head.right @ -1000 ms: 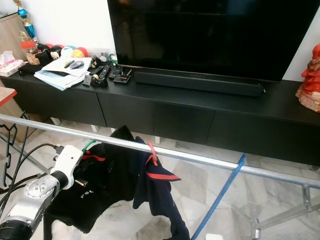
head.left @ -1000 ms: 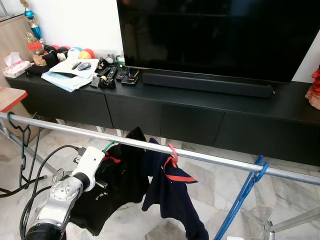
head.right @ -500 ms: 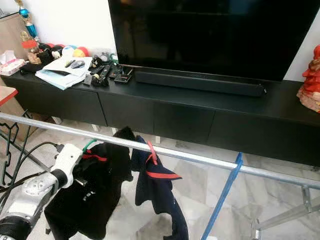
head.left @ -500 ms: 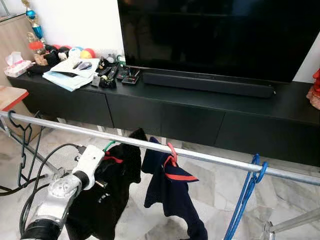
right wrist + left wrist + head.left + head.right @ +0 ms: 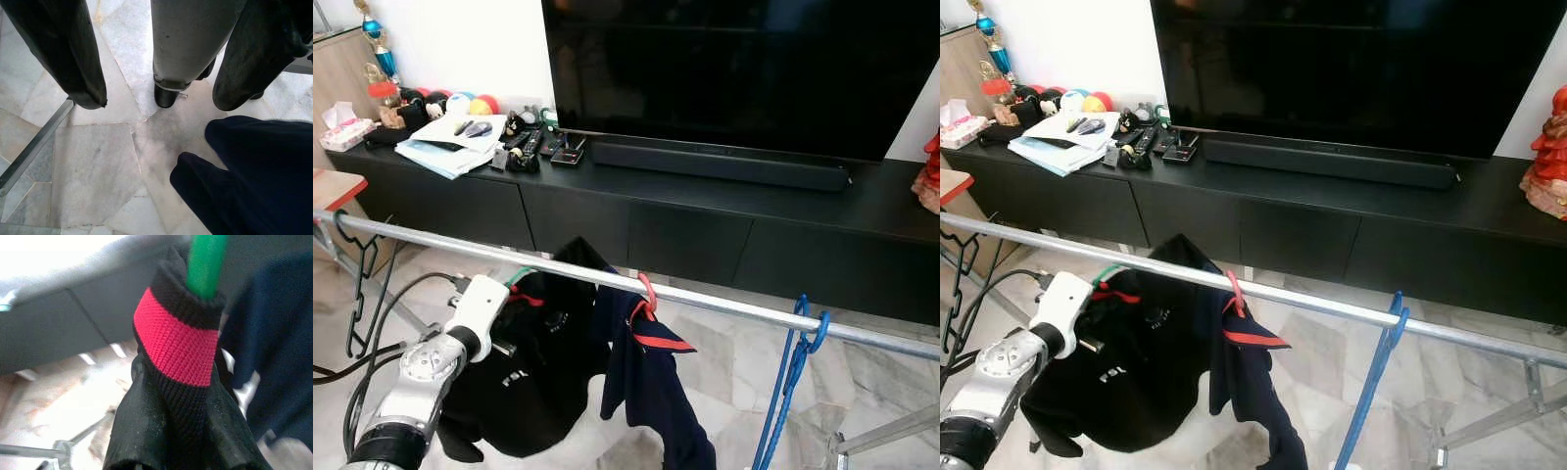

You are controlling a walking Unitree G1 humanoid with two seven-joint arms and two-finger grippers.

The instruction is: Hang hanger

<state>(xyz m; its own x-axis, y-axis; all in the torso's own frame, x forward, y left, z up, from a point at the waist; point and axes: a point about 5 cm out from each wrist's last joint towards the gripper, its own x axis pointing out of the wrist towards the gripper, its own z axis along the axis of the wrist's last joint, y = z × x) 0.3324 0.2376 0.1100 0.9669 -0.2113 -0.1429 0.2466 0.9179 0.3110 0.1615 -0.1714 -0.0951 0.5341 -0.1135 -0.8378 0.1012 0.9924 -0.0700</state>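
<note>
Left gripper [image 5: 168, 431] is clamped on the black shirt's red-banded collar [image 5: 178, 350], around the green hanger [image 5: 521, 277] – hook sits right at the rail [image 5: 724, 304], left of the navy garment [image 5: 651, 377]. My call: lift hook over rail, seat fully, then release. Right gripper [image 5: 159, 58] hangs idle, fingers spread, holding nothing.

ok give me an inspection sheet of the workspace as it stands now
surface: metal clothes rail running across in front of the robot, marble floor below.
job's things: green hanger carrying a black shirt, its hook at the rail.
clutter: navy garment on a red hanger; bare blue hanger and bare black hanger on the rail.
grippers: left gripper shut on the shirt's red-striped collar around the green hanger; right gripper hangs idle, open, over the floor.
cables: black cables looped beside the left arm.
surroundings: black TV console with television, soundbar, papers, remotes.
</note>
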